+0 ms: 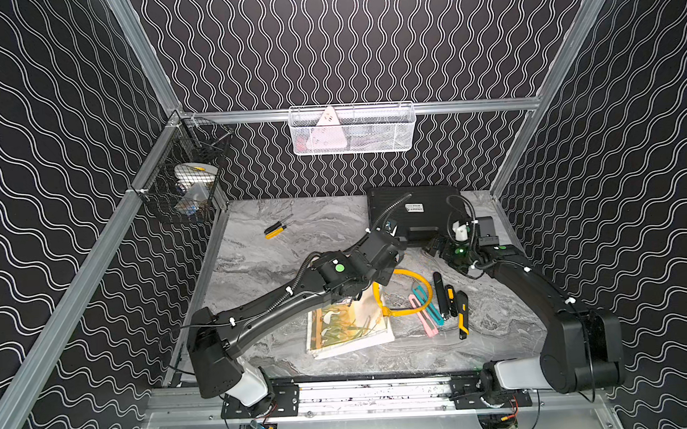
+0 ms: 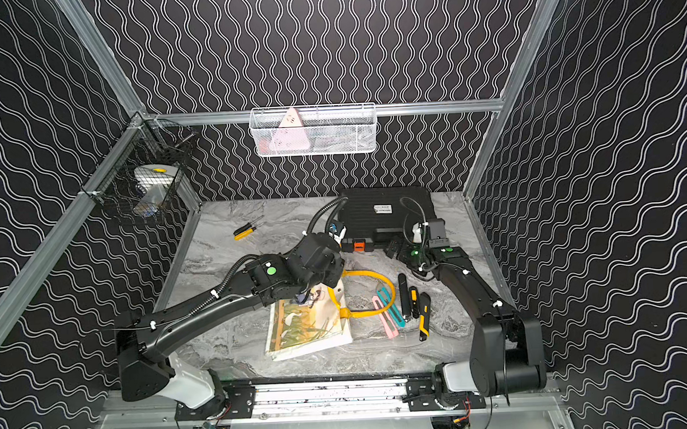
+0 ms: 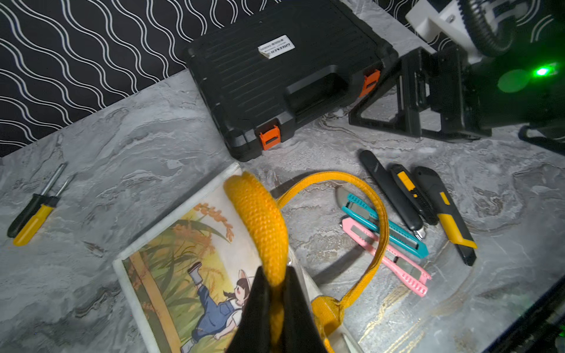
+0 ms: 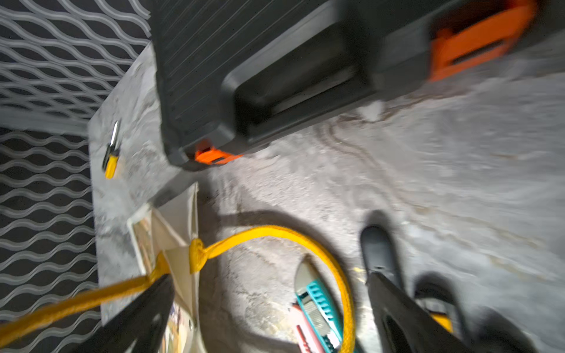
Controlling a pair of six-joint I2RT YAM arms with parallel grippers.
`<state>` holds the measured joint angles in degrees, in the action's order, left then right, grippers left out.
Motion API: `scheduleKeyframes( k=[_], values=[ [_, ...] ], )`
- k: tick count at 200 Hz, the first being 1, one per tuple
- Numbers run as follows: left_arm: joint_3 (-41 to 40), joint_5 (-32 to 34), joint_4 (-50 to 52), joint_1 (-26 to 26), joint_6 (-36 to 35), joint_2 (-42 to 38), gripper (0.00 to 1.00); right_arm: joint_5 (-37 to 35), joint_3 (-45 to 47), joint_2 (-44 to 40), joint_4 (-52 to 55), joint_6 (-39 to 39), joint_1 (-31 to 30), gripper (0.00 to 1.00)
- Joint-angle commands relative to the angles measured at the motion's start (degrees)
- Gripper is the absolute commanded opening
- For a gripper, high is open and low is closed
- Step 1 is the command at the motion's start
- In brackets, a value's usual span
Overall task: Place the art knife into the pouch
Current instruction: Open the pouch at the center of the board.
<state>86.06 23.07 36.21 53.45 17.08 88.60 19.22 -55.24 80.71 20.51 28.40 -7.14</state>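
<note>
1. Screwdrivers (image 1: 277, 228), a pair: well out on the far side of the left claw, away from the right one. We give them no part in this job.

2. Pouch (image 1: 347, 331): tilted up off the table beneath the left claw, printed face up, its handle end turned toward the right claw.

3. Left claw (image 3: 276, 275): clamped on the pouch's upper handle (image 3: 260, 214). Risk, as we judge it: pulling one strap may lift the whole pouch without parting its mouth, or the braid may slip free.

4. Loose handle (image 3: 342, 176): between the two claws, draped over the teal cutter (image 3: 406, 243) and pink cutter (image 3: 406, 278). Risk: raising the pouch could drag or snag both.

5. Slim black knife (image 3: 388, 189), short black-and-yellow cutter (image 3: 411, 192), long black-and-yellow cutter (image 3: 449, 220): close together just beneath the right claw. The art knife is one of these five blades, and we cannot tell which. Risk: a wrong pick, or two pinched at once.

6. Right claw (image 4: 269, 276): jaws wide apart, empty, above that row, with the hard case (image 1: 413, 208) just behind.
</note>
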Motion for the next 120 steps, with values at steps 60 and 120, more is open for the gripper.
scheduleKeyframes(
  k=[60, 120],
  values=[
    [13.9, 0.2, 6.1, -1.4, -6.2, 0.5, 0.0, 12.6, -2.0, 6.7, -10.6, 1.6, -8.3, 1.0],
    [15.9, 2.3, 6.5, -1.4, -8.0, 0.0, 0.0, 15.8, -2.7, 7.3, -16.6, 1.1, -16.3, 1.0]
  ],
)
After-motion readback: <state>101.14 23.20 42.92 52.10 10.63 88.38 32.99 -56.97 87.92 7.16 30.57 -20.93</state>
